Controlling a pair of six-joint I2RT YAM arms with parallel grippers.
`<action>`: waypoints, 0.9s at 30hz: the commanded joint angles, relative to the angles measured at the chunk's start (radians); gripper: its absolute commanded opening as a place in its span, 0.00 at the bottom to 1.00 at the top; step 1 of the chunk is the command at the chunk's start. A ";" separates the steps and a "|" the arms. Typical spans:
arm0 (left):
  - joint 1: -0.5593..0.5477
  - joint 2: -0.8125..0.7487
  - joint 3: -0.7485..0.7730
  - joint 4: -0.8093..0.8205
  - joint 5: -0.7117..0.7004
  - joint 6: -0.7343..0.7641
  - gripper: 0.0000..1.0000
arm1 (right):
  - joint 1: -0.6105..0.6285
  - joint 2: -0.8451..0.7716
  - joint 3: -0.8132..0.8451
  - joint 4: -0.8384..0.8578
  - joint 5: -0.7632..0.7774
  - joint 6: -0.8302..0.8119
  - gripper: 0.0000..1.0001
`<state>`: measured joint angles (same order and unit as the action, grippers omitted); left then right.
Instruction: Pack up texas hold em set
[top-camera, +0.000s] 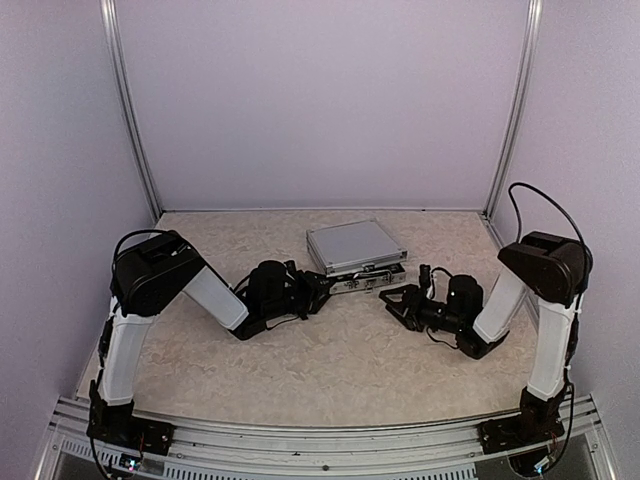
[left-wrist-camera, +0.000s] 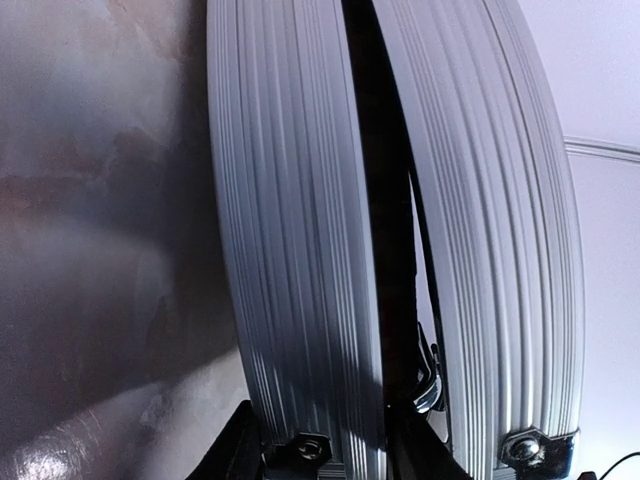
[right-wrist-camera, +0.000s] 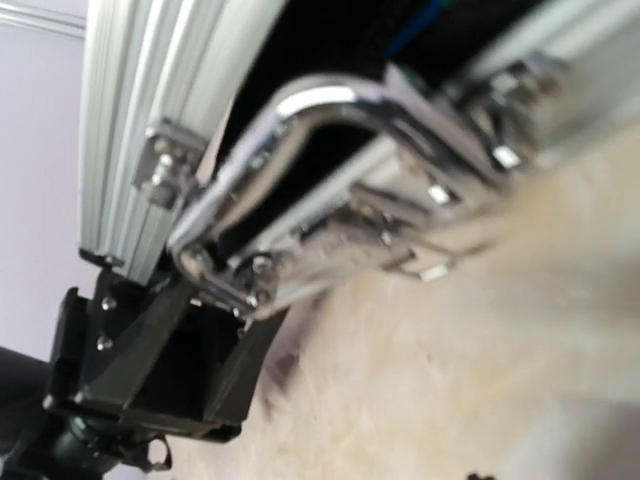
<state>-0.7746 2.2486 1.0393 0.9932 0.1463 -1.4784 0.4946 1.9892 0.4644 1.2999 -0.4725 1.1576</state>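
From above, the briefcase (top-camera: 355, 245) lies flat on the table (top-camera: 330, 370), nearer the far edge than the near one and about midway between the side edges, its silver lid lowered but not fully down. The left gripper (top-camera: 318, 285) is at the case's front left corner, and the right gripper (top-camera: 393, 298) sits just beside the front right, fingers spread and holding nothing. No cards or chips show outside the case, and whatever is inside is hidden. In the left wrist view the 2 ribbed shells of the briefcase (left-wrist-camera: 290, 200) stand close together with a dark gap between them. The left gripper (left-wrist-camera: 320, 455) pinches the shell nearer the tabletop, with 1 of its fingers (left-wrist-camera: 238, 452) outside and the other in the gap. The right wrist view is blurred. It shows the chrome handle (right-wrist-camera: 320, 97) and the front hardware close up, the lid (right-wrist-camera: 130, 100) ajar, and the left gripper (right-wrist-camera: 150, 350) clamped at the corner. Packing looks nearly done: pressing the lid shut and fastening the latches appear to be left.
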 joint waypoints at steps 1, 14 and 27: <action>0.003 -0.117 0.072 0.224 -0.006 -0.039 0.34 | 0.009 -0.013 -0.044 0.139 0.035 0.070 0.61; 0.011 -0.143 0.078 0.241 -0.008 -0.078 0.38 | 0.006 0.123 0.030 0.222 0.040 0.230 0.63; 0.013 -0.160 0.109 0.227 -0.024 -0.089 0.38 | 0.007 0.179 0.119 0.197 0.065 0.253 0.63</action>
<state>-0.7712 2.2299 1.0409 0.9894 0.1448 -1.5402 0.4946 2.1483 0.5865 1.4715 -0.4255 1.3945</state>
